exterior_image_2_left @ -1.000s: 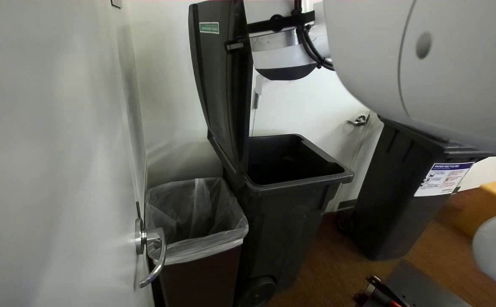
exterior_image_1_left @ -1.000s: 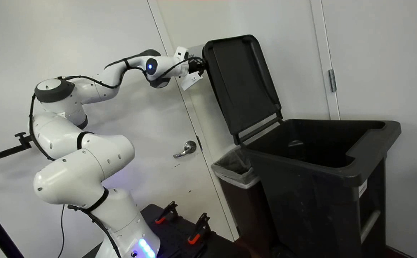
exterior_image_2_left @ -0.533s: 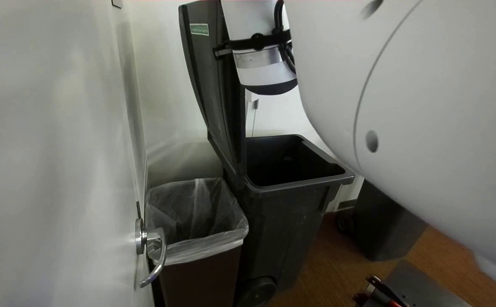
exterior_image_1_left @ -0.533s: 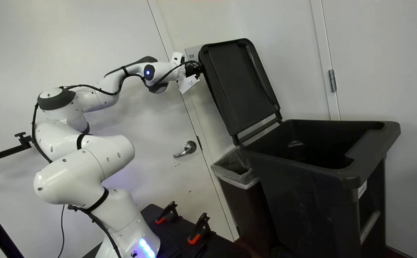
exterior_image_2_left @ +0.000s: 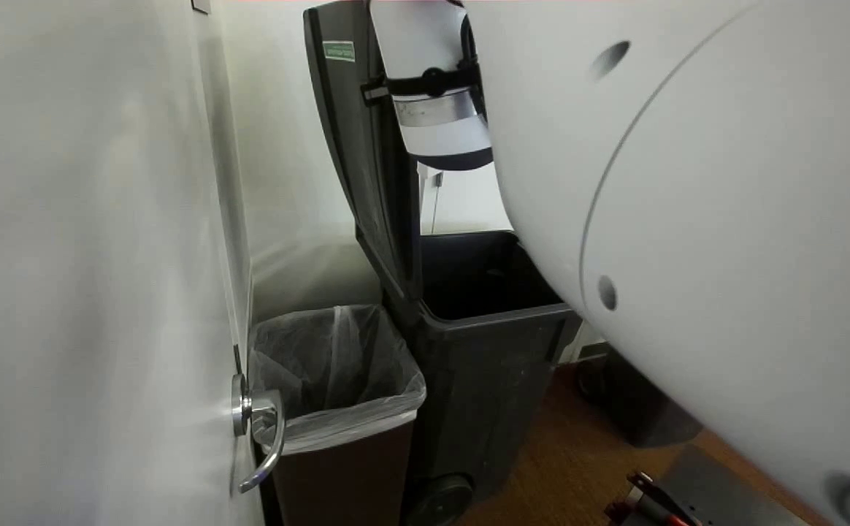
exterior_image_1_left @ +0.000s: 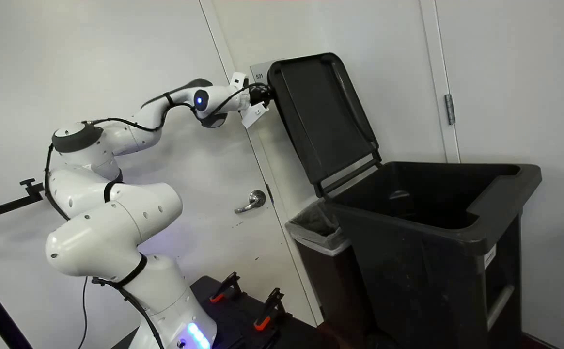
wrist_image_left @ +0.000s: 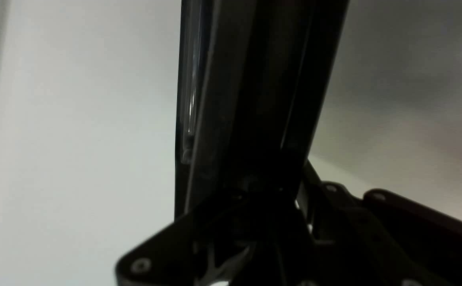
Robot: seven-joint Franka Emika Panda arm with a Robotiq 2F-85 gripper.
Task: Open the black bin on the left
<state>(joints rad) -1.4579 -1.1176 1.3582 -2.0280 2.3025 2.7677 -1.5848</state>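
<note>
The black bin (exterior_image_1_left: 422, 276) stands with its lid raised and its mouth uncovered; it also shows in an exterior view (exterior_image_2_left: 483, 394). The black lid (exterior_image_1_left: 325, 116) tilts back past upright, away from the mouth, in both exterior views. A pale green label (exterior_image_2_left: 339, 50) is on the lid's outer face. My gripper (exterior_image_1_left: 268, 93) is at the free upper edge of the lid. In the wrist view the lid (wrist_image_left: 262, 79) runs up between the dark fingers (wrist_image_left: 266, 186), which look shut on its edge; the fingertips are hard to make out.
A brown waste can with a clear liner (exterior_image_2_left: 337, 438) stands beside the bin, under the tilted lid. A door handle (exterior_image_1_left: 251, 201) sticks out behind my arm. Another dark bin (exterior_image_2_left: 644, 409) is partly hidden. A black table with orange clamps (exterior_image_1_left: 262, 322) is at the arm's base.
My gripper and the lid's upper edge have moved a little farther back and down together, slowing in the last half second. The arm covers more of an exterior view.
</note>
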